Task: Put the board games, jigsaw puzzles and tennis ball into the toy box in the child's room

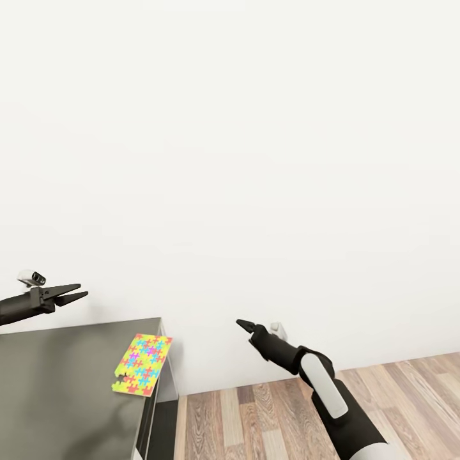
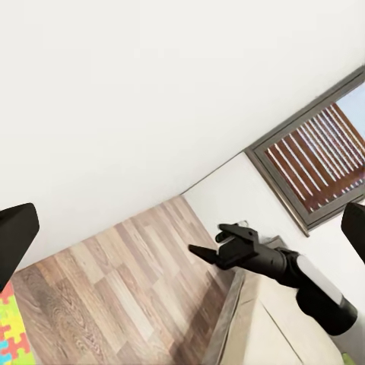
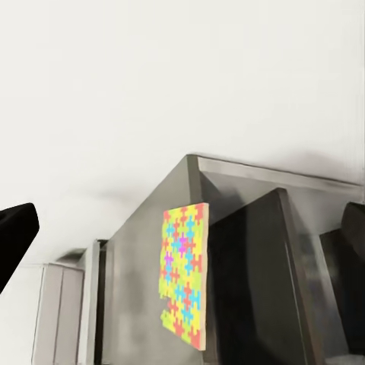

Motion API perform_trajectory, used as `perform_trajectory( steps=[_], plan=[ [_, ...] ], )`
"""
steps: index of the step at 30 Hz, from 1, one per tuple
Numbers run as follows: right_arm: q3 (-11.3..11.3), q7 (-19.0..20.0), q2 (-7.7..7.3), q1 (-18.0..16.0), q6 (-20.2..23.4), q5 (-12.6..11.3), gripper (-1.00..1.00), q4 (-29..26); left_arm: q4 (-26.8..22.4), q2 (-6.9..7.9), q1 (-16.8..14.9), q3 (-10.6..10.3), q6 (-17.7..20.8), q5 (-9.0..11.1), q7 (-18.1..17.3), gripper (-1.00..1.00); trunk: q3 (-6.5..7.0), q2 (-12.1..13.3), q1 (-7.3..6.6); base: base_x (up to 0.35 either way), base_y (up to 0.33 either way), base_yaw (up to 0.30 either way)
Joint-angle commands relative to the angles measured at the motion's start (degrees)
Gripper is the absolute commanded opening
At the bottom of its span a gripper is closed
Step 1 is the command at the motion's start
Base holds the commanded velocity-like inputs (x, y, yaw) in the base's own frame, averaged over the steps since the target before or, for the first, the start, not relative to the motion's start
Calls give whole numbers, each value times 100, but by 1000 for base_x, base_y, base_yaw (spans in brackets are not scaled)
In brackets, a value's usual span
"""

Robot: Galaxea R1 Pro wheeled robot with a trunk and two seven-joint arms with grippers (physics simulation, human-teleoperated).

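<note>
- The left gripper (image 1: 71,294) sits at about nine o'clock in the head view, its two dark fingers spread a little apart with nothing between them; it hangs in the air above the far left part of the dark grey cabinet (image 1: 64,383).
- The cabinet fills the seven o'clock corner of the head view, its flat top glossy and its corner close to the white wall (image 1: 255,160).
- A jigsaw puzzle (image 1: 142,373), a thin multicolour sheet of yellow, green, pink and blue pieces, lies flat on the cabinet top at its right edge, about six to seven o'clock in the head view. Neither gripper touches it. The right wrist view shows the same puzzle (image 3: 185,272) on the cabinet's top surface, near the edge.
- The wood plank floor (image 1: 268,415) runs from six to four o'clock, to the right of the cabinet.
- The right gripper (image 1: 245,325) is at about five o'clock, held over the floor and well apart from the puzzle. Its fingers are spread wide open and grasp nothing.
</note>
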Motion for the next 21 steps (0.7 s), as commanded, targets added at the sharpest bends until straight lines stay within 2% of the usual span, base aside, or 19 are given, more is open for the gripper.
perform_trajectory(
  steps=[1, 8, 12, 18, 20, 21],
  plan=[
    [-2, 7, 10, -4, -6, 47, 100, 8, 2, 6, -8, -41, 60, 31, -23, 100, -26, -47, 23, 0, 0, 0],
    [50, 52, 20, -12, -41, 479, 100, 339, 2, 2, -8, -41, 60, 31, -23, 100, -151, -328, 177, 0, 0, 0],
    [53, 99, 36, -37, -34, 563, 100, 557, 2, 0, -8, -41, 60, 31, -23, 100, -223, -488, 265, 0, 0, 0],
    [49, 172, 71, -173, -12, 590, 100, 1205, 2, -1, -8, -41, 60, 31, -23, 100, -331, -729, 397, 0, 0, 0],
    [49, 261, 77, -225, 19, 580, 100, 1292, 2, -1, -8, -41, 60, 31, -23, 100, -367, -809, 440, 0, 0, 0],
    [49, 434, 81, -259, 76, 574, 100, 1349, 2, -1, -8, -41, 60, 31, -23, 100, -385, -849, 462, 0, 0, 0]
  ],
)
